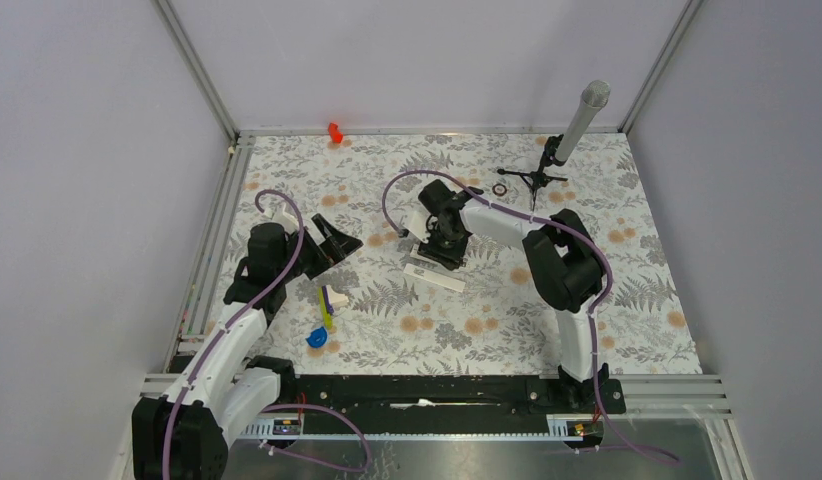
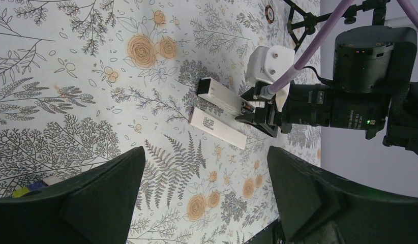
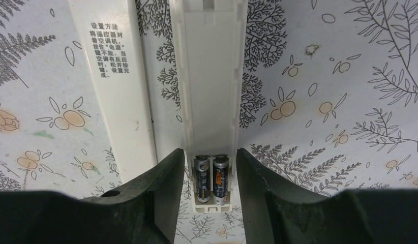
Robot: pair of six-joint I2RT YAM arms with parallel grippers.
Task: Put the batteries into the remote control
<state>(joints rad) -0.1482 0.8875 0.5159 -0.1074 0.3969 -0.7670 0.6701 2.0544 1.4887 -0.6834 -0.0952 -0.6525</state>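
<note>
Both batteries [image 3: 213, 178] lie in the open bay of the remote control [image 3: 207, 76], flanked by the right pincer [image 3: 210, 157]; whether it clamps the remote I cannot tell. A crooked withdrawal could drag the remote and spill them. Well apart, the left pincer [image 2: 206, 152] gapes empty.

Floral-print bench [image 1: 587, 300]. Btwn right pincer's [image 3: 209, 157] fingers: white remote [image 3: 209, 76], flat on bench, w/ long white cover [image 3: 115, 91] just beside. Near left pincer [image 2: 205, 150]: yellow-blue toy [image 1: 322, 315]. Beyond right pincer: mic stand [image 1: 537, 178], black ring [image 1: 500, 188].
</note>
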